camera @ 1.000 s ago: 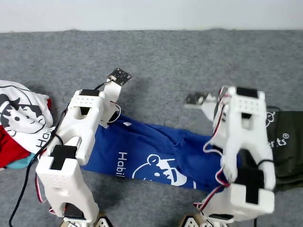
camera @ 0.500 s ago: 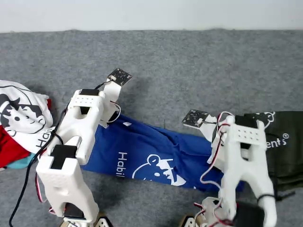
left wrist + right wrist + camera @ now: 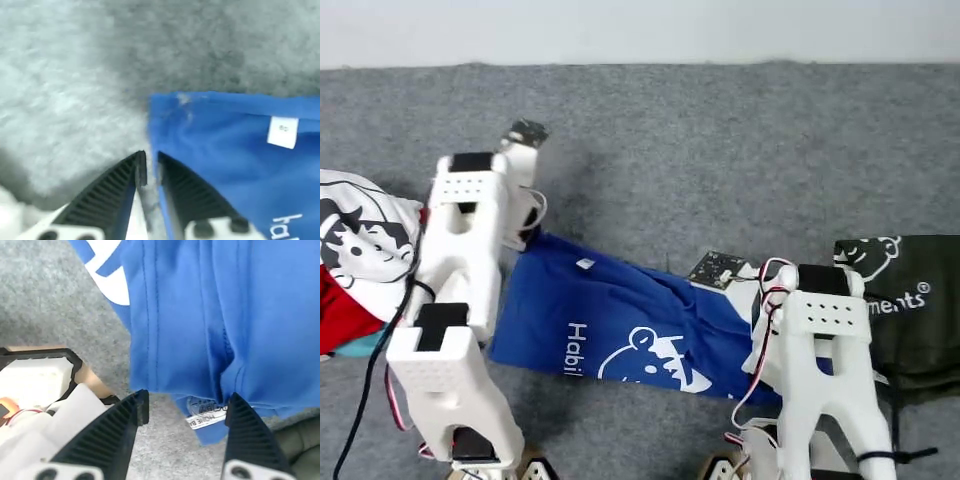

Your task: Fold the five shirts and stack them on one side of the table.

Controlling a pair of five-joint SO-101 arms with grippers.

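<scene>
Left claw (image 3: pixel 147 162): nearly closed, low at blue shirt (image 3: pixel 235 165) corner.
Right claw (image 3: pixel 186 405): wide apart, above shirt hem.

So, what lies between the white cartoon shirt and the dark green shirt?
In the high view the blue shirt lies there on the grey table, with the left arm above one end and the right arm above the other.

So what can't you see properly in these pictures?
High view: the dark green shirt is cut off by the right edge and partly covered by the right arm.
High view: the pile under the white shirt is cut off by the left edge, and the white shirt covers the rest, so I can't count the shirts in it.
High view: the blue shirt has its ends hidden under the left arm and the right arm.
</scene>
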